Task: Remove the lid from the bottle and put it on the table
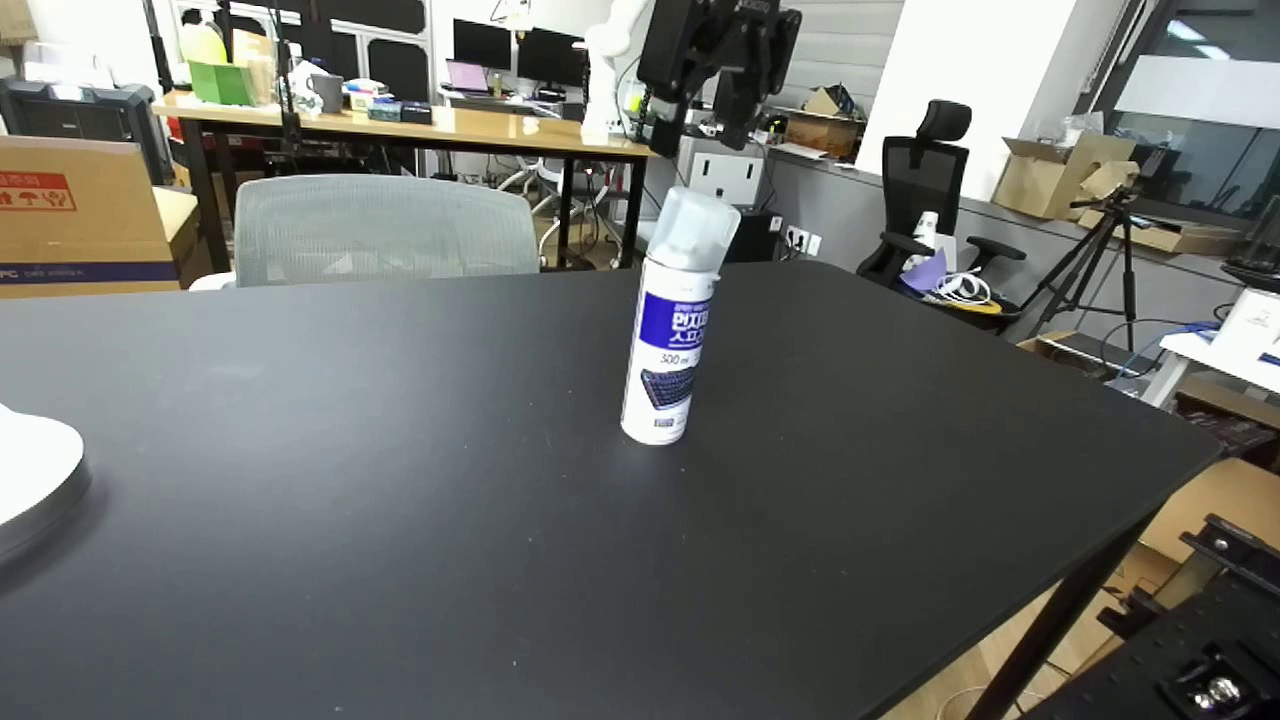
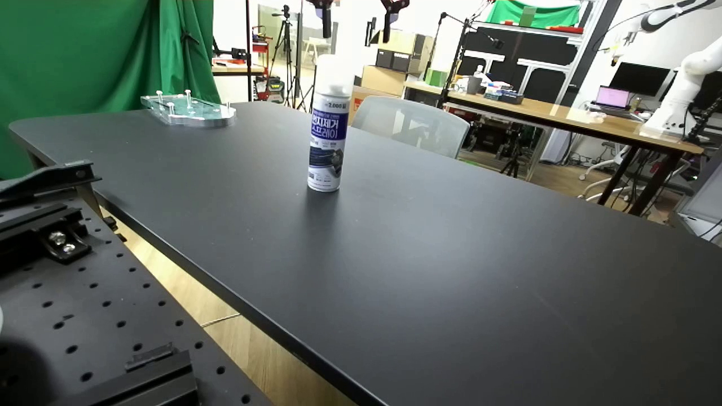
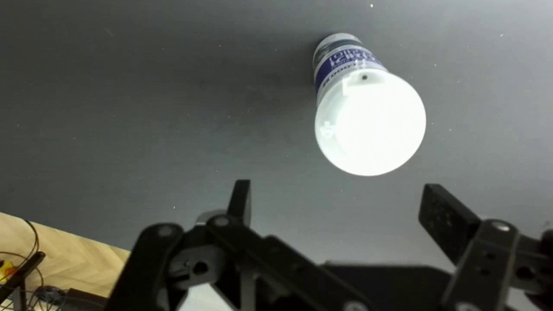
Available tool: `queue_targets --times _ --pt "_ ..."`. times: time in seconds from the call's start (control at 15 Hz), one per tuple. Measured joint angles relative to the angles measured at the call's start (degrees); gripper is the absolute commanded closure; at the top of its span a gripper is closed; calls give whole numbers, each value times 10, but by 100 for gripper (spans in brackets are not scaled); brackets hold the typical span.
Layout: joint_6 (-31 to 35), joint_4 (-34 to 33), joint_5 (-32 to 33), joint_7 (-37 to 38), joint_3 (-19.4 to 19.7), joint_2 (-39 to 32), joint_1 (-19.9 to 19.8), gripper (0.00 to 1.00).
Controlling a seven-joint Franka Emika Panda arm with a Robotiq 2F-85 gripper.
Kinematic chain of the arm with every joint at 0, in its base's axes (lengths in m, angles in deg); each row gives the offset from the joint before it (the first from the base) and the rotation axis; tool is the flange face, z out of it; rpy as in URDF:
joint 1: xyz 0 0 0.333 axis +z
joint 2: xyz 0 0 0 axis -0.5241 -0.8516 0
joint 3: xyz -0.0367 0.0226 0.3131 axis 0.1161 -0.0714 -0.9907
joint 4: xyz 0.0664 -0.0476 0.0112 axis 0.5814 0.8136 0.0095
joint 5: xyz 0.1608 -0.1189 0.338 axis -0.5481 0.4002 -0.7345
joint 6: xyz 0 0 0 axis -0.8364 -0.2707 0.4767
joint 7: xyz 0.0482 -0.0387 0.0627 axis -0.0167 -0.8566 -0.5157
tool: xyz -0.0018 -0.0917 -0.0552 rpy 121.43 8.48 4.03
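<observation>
The white bottle (image 1: 665,345) with its blue label stands upright on the black table (image 1: 400,450). The translucent lid (image 1: 693,228) sits on top of the bottle. In an exterior view the same bottle (image 2: 327,141), lid (image 2: 335,73) and table (image 2: 451,254) show too. My gripper (image 1: 703,130) is above the lid, apart from it; it also shows at the top edge of an exterior view (image 2: 356,32). In the wrist view the gripper (image 3: 336,194) is open and empty. There the bright lid (image 3: 370,123) lies ahead of the fingertips, hiding much of the bottle (image 3: 345,60).
A clear plate with white posts (image 2: 189,110) lies at a far end of the table. A white rounded object (image 1: 35,470) is at the table's left in an exterior view. A grey mesh chair (image 1: 385,230) stands at the table's far edge. A perforated black platform (image 2: 113,316) adjoins the near edge.
</observation>
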Motion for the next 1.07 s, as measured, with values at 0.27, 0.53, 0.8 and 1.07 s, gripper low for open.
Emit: queue_targets --times 0.27,0.53,0.8,1.07 --pt "34 0 -13 21 -6 -15 2 0" --pt "51 5 -24 49 -14 -17 5 0" --pt "63 20 -35 80 -18 -17 5 0" --pt "73 29 -36 105 -18 -16 4 0"
